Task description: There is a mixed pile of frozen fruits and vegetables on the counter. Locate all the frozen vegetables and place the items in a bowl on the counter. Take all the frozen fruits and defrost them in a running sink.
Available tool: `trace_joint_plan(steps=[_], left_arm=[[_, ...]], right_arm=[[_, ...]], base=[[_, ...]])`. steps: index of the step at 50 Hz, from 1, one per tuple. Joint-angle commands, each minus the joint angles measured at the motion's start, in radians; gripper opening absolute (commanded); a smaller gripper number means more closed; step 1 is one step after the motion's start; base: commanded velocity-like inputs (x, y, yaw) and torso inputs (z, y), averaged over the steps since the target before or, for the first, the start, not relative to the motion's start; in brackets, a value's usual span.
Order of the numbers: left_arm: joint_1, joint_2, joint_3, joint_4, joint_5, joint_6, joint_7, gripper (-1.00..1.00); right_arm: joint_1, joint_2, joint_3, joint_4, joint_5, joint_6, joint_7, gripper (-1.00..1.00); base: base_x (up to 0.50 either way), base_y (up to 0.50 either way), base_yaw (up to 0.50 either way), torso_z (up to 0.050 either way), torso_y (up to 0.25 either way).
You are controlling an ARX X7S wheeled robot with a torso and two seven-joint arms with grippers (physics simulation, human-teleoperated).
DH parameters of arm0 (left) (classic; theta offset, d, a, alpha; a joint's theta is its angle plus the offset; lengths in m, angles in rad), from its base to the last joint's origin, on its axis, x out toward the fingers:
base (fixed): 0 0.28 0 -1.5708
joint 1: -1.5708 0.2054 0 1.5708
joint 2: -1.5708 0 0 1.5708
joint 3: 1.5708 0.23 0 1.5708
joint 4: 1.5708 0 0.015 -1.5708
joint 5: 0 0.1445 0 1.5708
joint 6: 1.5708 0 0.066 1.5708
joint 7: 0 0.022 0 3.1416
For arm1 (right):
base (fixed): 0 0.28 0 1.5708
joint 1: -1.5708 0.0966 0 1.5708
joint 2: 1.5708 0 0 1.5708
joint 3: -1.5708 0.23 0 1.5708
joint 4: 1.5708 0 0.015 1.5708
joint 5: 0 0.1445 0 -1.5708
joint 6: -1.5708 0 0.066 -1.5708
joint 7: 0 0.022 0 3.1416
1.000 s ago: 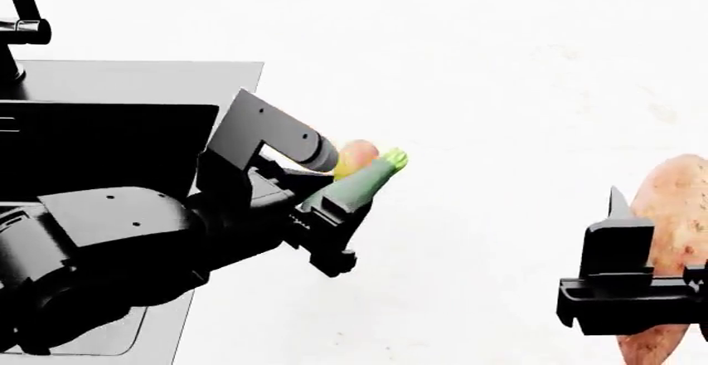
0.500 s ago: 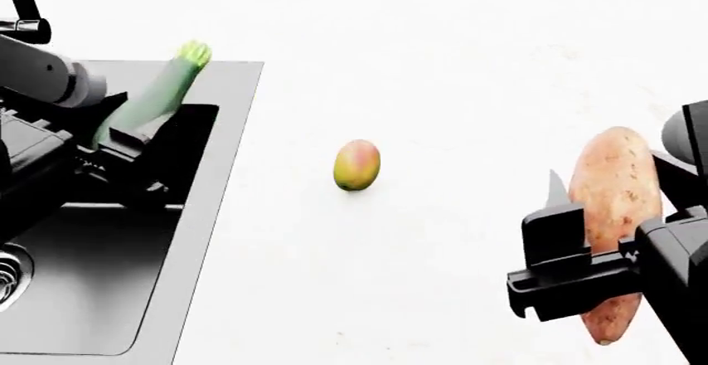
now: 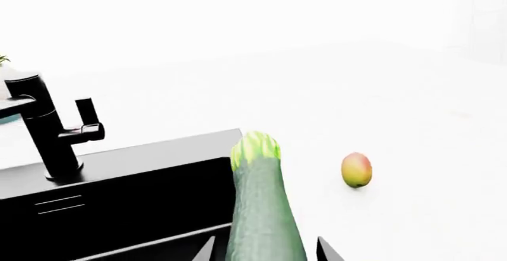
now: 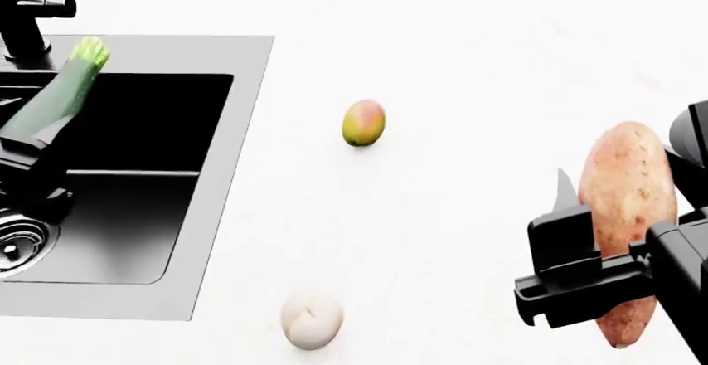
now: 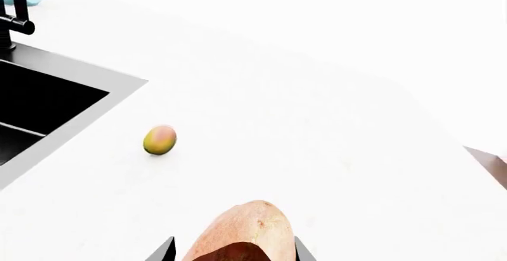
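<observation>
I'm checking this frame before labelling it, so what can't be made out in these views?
- Bowl: in no view, so its place is unknown.
- Tap: spout cut off by the frame edge in every view; running water cannot be told.
- Sweet potato: lower part hidden by the right gripper in the head view.
- Zucchini: held end hidden by the left gripper.
- Pale round item: too washed out to identify.

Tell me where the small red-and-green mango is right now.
In the head view, the small red-and-green mango lies alone on the white counter, right of the black sink and left of the brown sweet potato held in the right gripper.
</observation>
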Motion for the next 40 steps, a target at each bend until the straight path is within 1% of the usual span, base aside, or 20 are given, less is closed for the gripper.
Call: trace_joint_plan(steps=[1,7,21,35,40], left_arm=[[-0.017,-0.034,-0.01,0.01,-0.027,-0.002,-0.033,-1.0],[-0.011,-0.037,-0.016,0.004,-0.029,0.011,-0.037,-1.0],[-0.003,-0.061,-0.026,0.023,-0.034,0.026,-0.038,-1.0],[0.001,-0.095,-0.035,0.047,-0.038,0.031,-0.031,-1.0],[-0.004,-0.092,-0.037,0.05,-0.037,0.027,-0.036,-1.0]], right_arm=[[0.014,0.032,-0.021,-0.007,0.027,-0.016,0.03,-1.0],[0.005,0.02,-0.02,-0.018,-0.011,-0.009,0.001,-1.0],[0.049,0.057,-0.046,-0.018,0.039,-0.029,0.032,-1.0],[0.021,0.065,-0.036,-0.027,0.03,-0.046,0.021,-1.0],[0.0,0.068,-0.016,-0.038,0.018,-0.055,0.009,-1.0]], base=[[-0.12,0.07,0.0,0.0,0.0],[-0.06,0.14,0.0,0.0,0.0],[-0.06,0.5,0.0,0.0,0.0],[-0.16,0.5,0.0,0.0,0.0],[-0.15,0.5,0.0,0.0,0.0]])
